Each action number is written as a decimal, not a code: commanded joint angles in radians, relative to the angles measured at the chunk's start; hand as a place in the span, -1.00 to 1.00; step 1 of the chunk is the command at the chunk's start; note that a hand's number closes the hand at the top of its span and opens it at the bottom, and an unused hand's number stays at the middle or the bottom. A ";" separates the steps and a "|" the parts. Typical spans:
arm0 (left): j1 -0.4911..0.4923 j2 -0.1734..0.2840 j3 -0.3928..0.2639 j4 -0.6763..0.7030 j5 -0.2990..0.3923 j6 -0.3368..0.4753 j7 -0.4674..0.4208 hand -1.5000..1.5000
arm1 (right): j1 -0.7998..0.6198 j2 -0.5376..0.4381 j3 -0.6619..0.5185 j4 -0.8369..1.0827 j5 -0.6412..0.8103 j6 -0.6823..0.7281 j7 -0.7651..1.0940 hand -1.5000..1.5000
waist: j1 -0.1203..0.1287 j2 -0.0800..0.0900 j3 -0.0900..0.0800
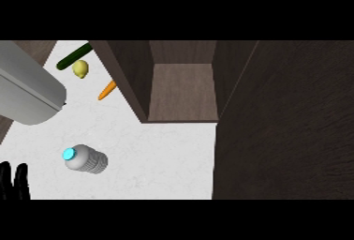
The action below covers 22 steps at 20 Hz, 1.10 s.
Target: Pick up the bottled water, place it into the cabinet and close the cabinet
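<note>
At the lower left edge of the head view, the left hand [14,182] shows only as black fingers pointing up, straight and close side by side, holding nothing; it rests there at about 8 o'clock in the view. The right hand does not show.

One bottled water [85,159] stands on the white bench [159,154], seen from above, its blue cap towards the left. It sits at about 2 o'clock from the left hand, near it but clearly apart, with bare bench between them. No label or writing can be read on it.

Farther off, at about 12 o'clock from the bottle and well apart, lies one orange carrot [106,90], just beside the cabinet's left wall. Beyond it are one yellow lemon [81,68] and one dark green cucumber [73,56], close together.

The cabinet [181,89] stands open at 1 o'clock from the bottle, its brown shelf showing. Its dark door [290,126] fills the right side. A large grey cylinder [27,89] crosses the upper left.
</note>
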 commanded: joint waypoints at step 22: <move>0.038 -0.008 0.258 0.259 0.352 -0.065 -0.256 -1.00 | 0.354 0.010 0.013 -0.252 -0.065 0.112 -0.114 -1.00 | -0.004 0.001 -0.004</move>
